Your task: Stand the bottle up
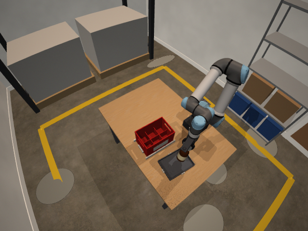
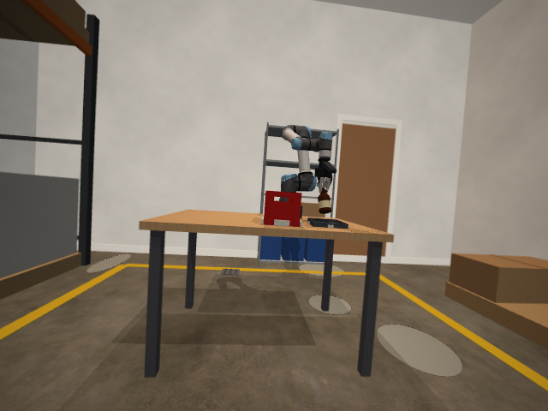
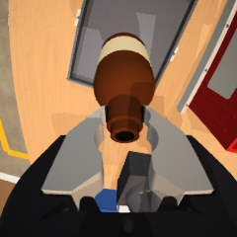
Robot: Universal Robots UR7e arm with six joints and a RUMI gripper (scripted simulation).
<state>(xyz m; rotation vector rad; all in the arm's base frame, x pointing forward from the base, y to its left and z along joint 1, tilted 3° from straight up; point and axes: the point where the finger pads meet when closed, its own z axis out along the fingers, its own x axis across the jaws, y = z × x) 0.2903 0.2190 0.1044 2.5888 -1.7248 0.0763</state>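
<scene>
My gripper (image 3: 124, 107) is shut on the neck of a brown bottle (image 3: 123, 79) with a cream label. The bottle hangs upright below the fingers, its base a little above the dark grey tray (image 1: 176, 165). In the exterior view the bottle (image 2: 324, 201) hangs clear above the tray (image 2: 328, 222), and the gripper (image 2: 324, 182) holds its top. In the top view the bottle (image 1: 182, 155) is over the tray's far part, under the gripper (image 1: 186, 147). The wrist view shows the tray (image 3: 129, 35) beneath the bottle.
A red crate (image 1: 154, 135) with divided compartments stands on the wooden table just left of the tray; it also shows in the exterior view (image 2: 282, 208) and at the right edge of the wrist view (image 3: 217, 89). A shelf rack (image 1: 278, 82) stands behind the arm.
</scene>
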